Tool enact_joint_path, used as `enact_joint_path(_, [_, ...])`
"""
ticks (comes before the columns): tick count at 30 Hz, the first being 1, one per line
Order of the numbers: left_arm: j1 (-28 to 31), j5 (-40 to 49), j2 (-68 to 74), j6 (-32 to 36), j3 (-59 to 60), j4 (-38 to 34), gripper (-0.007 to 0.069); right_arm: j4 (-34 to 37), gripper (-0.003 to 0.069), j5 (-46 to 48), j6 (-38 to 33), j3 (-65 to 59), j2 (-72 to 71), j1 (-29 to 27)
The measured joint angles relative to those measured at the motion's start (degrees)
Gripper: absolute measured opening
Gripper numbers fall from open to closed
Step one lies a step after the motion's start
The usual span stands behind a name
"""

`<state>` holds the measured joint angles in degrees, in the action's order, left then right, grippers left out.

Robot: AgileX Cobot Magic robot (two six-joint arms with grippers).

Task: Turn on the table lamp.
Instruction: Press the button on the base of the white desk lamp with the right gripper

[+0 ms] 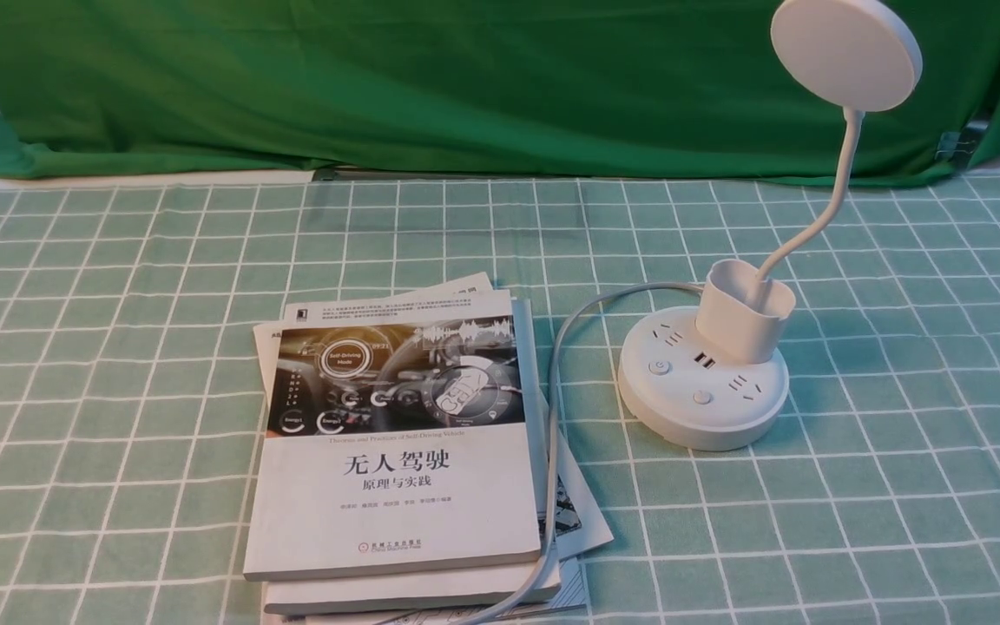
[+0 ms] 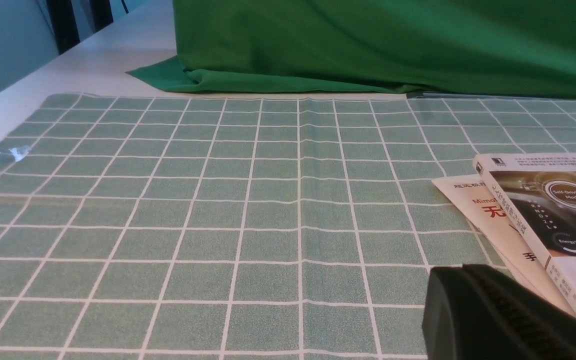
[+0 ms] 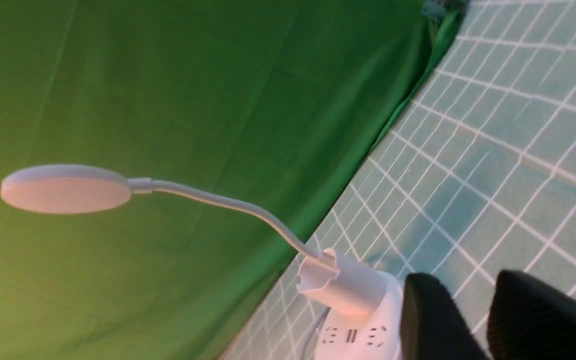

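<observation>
The white disc-headed gooseneck table lamp [image 1: 702, 425] stands right of the stacked paper books [image 1: 396, 512]. The black right gripper [image 3: 463, 305]'s 2 fingers are parted; the black left gripper [image 2: 468, 300]'s look closed. Best press 1 button squarely, gently.

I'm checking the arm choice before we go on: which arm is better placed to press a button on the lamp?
The right. The lamp stands on the robot's right side, and the right wrist camera sees it. The left wrist camera shows only cloth and books, no lamp.
</observation>
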<state>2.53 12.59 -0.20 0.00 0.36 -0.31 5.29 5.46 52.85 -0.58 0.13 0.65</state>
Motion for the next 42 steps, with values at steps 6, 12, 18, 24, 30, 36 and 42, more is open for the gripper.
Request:
enact_joint_path(6, [0.0, 0.0, 0.0, 0.0, 0.0, 0.0, 0.0021, -0.3, 0.0227, -3.2, -11.5, 0.0, 0.0, 1.8])
enact_joint_path(12, [0.0, -0.1, 0.0, 0.0, 0.0, 0.0, 0.0021, -0.3, 0.0051, 1.3, -32.5, 12.9, 7.1, 8.1])
enact_joint_path(18, [0.0, -0.1, 0.0, 0.0, 0.0, 0.0, 0.0021, -0.3, 0.0027, 19.0, -56.2, 37.4, 28.4, 13.9])
enact_joint_path(24, [0.0, -0.2, 0.0, 0.0, 0.0, 0.0, 0.0021, -0.3, 0.0027, 28.5, -63.9, 48.4, 44.8, 17.4])
enact_joint_path(30, [0.0, -0.2, 0.0, 0.0, 0.0, 0.0, 0.0021, 0.1, 0.0027, 26.3, -64.8, 47.4, 57.7, 20.6])
enact_joint_path(36, [0.0, -0.2, 0.0, 0.0, 0.0, 0.0, 0.0021, 7.4, 0.0027, 13.4, -64.8, 42.9, 66.7, 22.2])
enact_joint_path(42, [0.0, -0.3, 0.0, 0.0, 0.0, 0.0, 0.0021, 11.5, 0.0027, 7.3, -65.5, 41.7, 75.3, 22.8])
